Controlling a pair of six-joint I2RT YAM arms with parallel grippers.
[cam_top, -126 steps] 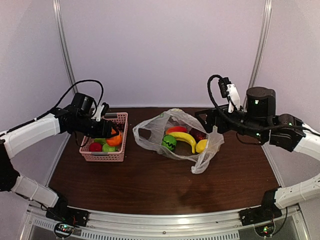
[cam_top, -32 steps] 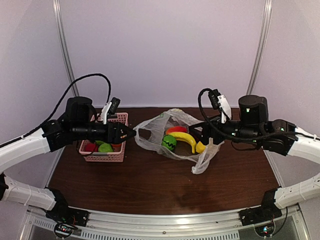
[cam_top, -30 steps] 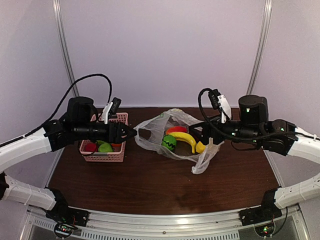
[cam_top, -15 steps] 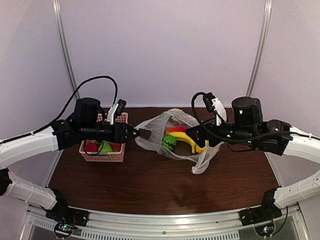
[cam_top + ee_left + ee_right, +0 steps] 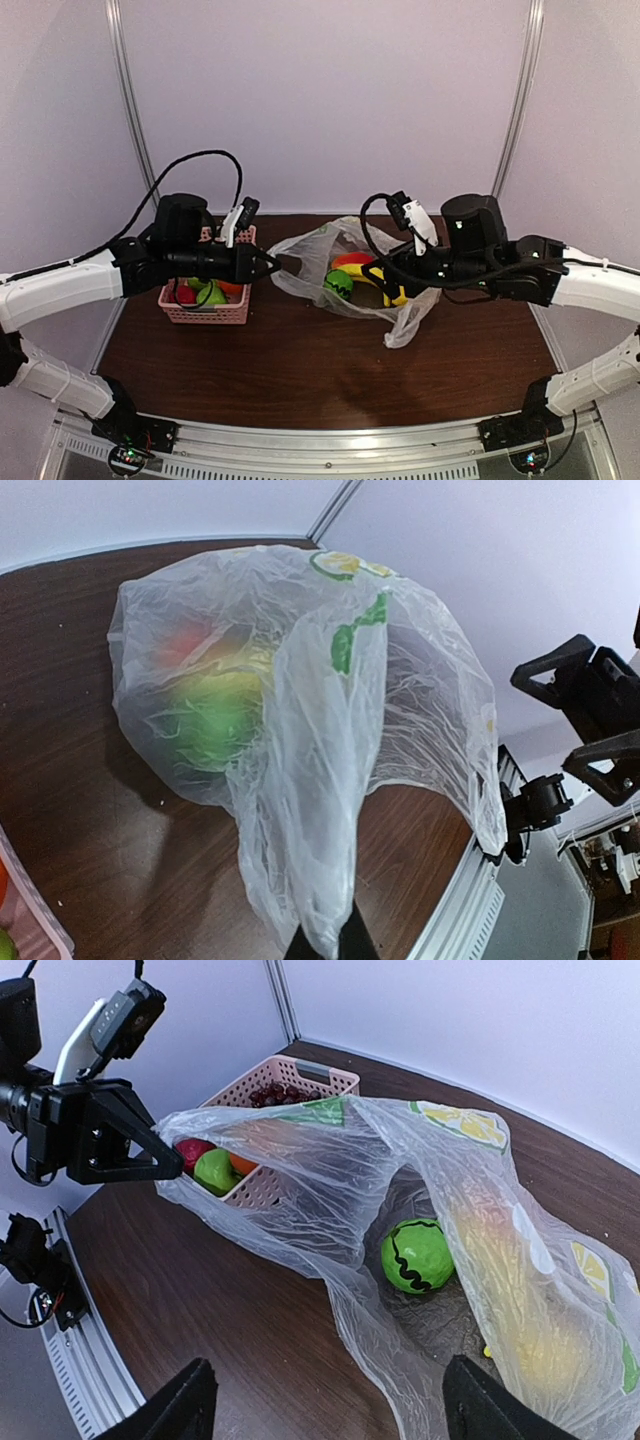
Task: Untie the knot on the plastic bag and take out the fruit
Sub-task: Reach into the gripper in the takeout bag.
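Lying in the middle of the bench (image 5: 300,380), the plastic bag (image 5: 315,245) has its mouth open with the fruit (image 5: 368,272) inside. The green ball (image 5: 418,1255) shows through the opening, just ahead of and below the right tool (image 5: 388,272). This tool's fingers stand wide apart, so the right arm is the nearer one. The left tool (image 5: 330,942) is clamped on the bag's left edge and holds the film out toward the pink basket (image 5: 210,305).
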